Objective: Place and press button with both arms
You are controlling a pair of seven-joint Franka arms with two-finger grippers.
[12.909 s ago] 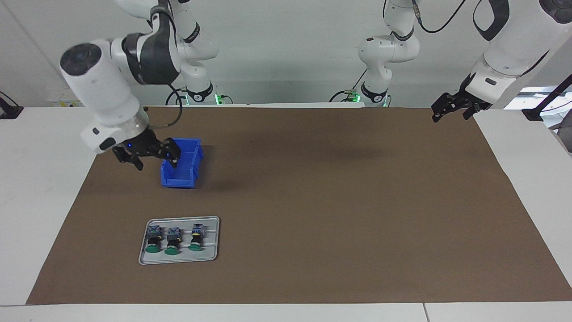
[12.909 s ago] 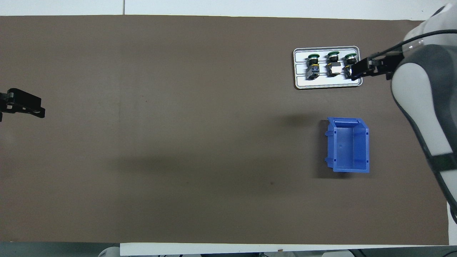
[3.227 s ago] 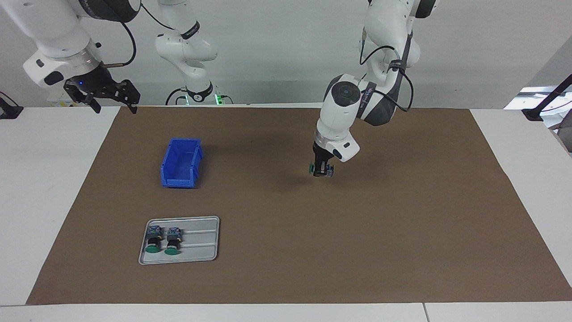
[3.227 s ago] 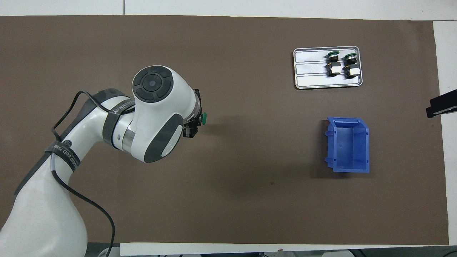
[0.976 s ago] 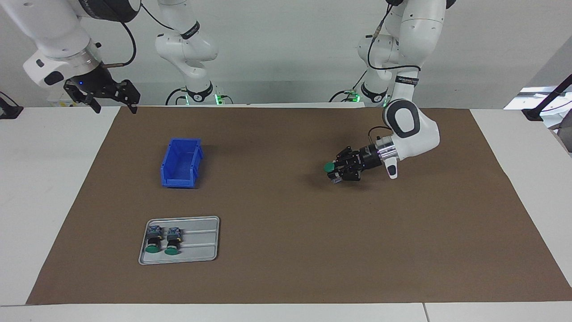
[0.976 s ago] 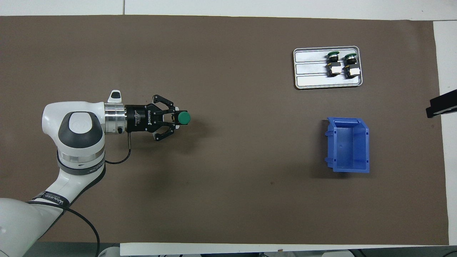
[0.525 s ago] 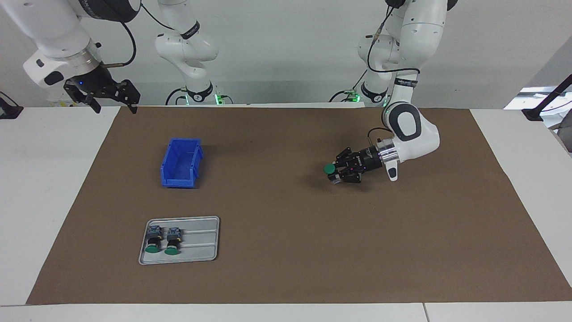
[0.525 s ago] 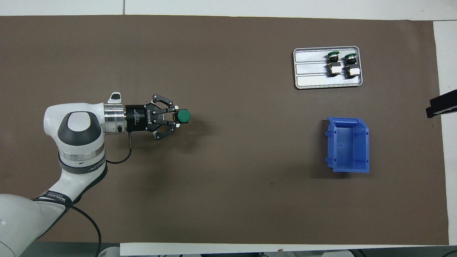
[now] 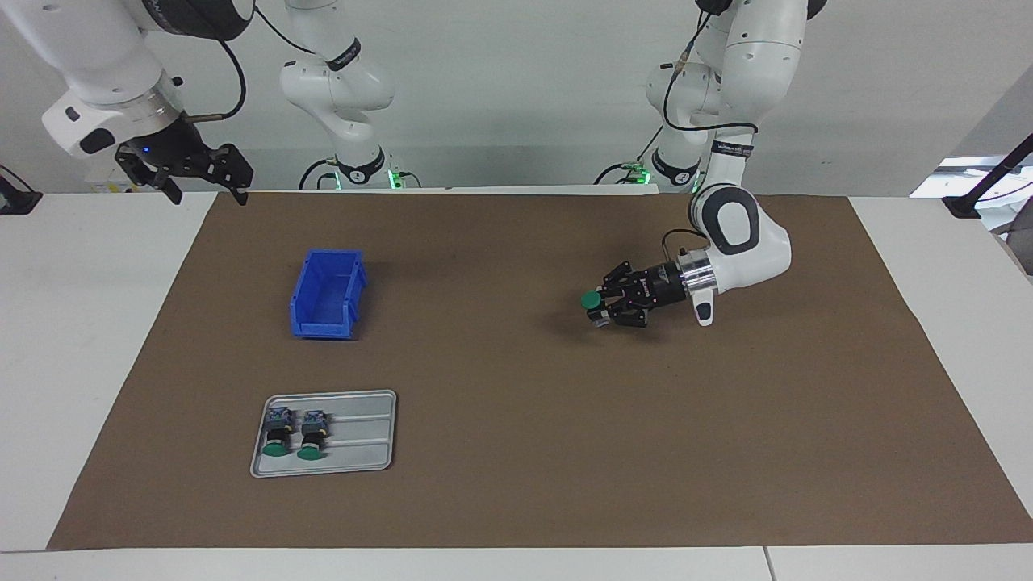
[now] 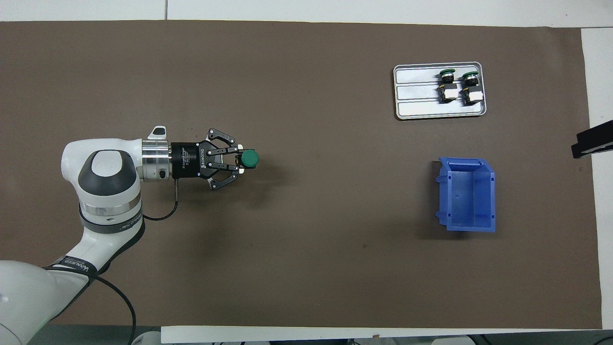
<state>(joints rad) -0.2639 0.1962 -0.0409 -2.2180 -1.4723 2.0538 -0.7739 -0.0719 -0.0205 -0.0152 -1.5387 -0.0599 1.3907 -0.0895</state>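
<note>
Facing view: left gripper (image 9: 598, 309) lies nearly level, low over the brown mat (image 9: 524, 452) around mid-worktop, toward the left arm's end. Its fingers (image 9: 607, 295) are closed partway on the button (image 9: 591, 301), gripping the black barrel; green cap sticks out past the fingertips, pointing toward the right arm's end and a bit upward. The button's contact block is clear of the mat; a shadow sits right under it.

Overhead view: same grip seen from above, left gripper (image 10: 239, 160) w/ outer links splayed, green cap of the button (image 10: 249, 158) round and clear at the tip. Left arm (image 10: 107, 187) comes in from the bottom corner, wrist bent so the gripper points across the worktop.

Right gripper (image 9: 194, 173) hangs up in the air over the mat's corner at the right arm's end, fingers spread wide, holding nothing. Right arm waits. In overhead only a dark bit of it shows at the frame edge (image 10: 591, 143).

Blue bin (image 9: 327, 294) sits open-topped on the mat toward the right arm's end. Grey tray (image 9: 363, 452) lies farther from the robots than the bin, holding two more green-capped buttons (image 9: 294, 432) side by side at the tray's end toward the right arm; rest of tray bare.
</note>
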